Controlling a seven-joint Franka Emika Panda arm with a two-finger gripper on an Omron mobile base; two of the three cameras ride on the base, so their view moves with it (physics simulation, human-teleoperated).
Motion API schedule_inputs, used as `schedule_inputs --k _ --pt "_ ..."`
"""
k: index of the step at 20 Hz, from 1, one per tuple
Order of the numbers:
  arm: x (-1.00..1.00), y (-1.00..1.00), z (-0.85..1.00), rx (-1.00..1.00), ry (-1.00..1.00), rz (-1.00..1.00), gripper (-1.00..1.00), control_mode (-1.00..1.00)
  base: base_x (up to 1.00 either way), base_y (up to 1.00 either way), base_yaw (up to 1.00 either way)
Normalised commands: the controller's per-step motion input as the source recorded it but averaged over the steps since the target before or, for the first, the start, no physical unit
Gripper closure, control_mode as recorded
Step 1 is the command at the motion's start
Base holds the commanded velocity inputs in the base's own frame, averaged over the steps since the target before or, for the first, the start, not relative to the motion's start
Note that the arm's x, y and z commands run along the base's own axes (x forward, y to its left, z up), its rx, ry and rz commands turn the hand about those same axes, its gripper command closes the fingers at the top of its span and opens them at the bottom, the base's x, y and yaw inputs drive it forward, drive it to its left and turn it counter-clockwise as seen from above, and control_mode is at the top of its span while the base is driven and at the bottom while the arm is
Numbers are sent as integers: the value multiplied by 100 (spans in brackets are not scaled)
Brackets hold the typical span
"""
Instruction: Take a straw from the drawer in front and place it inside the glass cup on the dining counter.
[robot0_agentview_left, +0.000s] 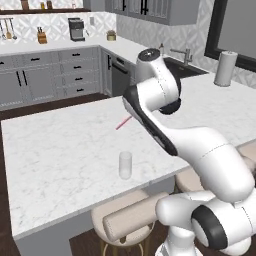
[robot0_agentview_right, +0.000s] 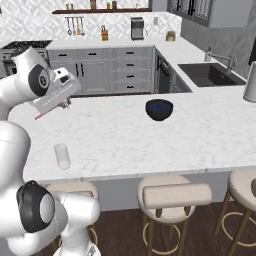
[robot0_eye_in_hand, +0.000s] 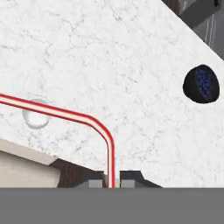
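My gripper (robot0_eye_in_hand: 111, 183) is shut on the straw (robot0_eye_in_hand: 65, 114), a thin red and white stick that rises from between the fingertips and bends off to the left. The straw (robot0_agentview_left: 122, 123) pokes out from behind the arm, held above the white marble dining counter (robot0_agentview_left: 60, 150). Its tip (robot0_agentview_right: 41, 115) shows below the grey hand. The glass cup (robot0_agentview_left: 125, 165) stands upright near the counter's front edge, below and short of the straw. The cup (robot0_agentview_right: 62, 156) is clear and nothing shows inside it; from the hand it appears as a pale ring (robot0_eye_in_hand: 36, 113). Grey drawers are in view in the back cabinets.
A dark bowl (robot0_agentview_right: 159, 109) sits on the counter to the right of the cup, also seen from the hand (robot0_eye_in_hand: 201, 84). A white paper-towel roll (robot0_agentview_left: 225, 68) stands by the sink (robot0_agentview_right: 210, 74). Beige stools (robot0_agentview_right: 172, 197) line the counter's near edge.
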Motion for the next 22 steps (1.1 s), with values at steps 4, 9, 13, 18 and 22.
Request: schedule_inputs --k 4,9,13,18,22 --pt "-15 18 0 -59 -8 42 100 -100 0 0 0" --pt "-31 36 0 -62 -6 15 100 -100 0 0 0" --pt "-10 21 0 -56 -6 -2 100 -100 0 0 0" --pt "0 11 0 -30 -3 -10 100 -100 0 0 0" --pt "0 33 0 -5 -8 -9 100 -100 0 0 0"
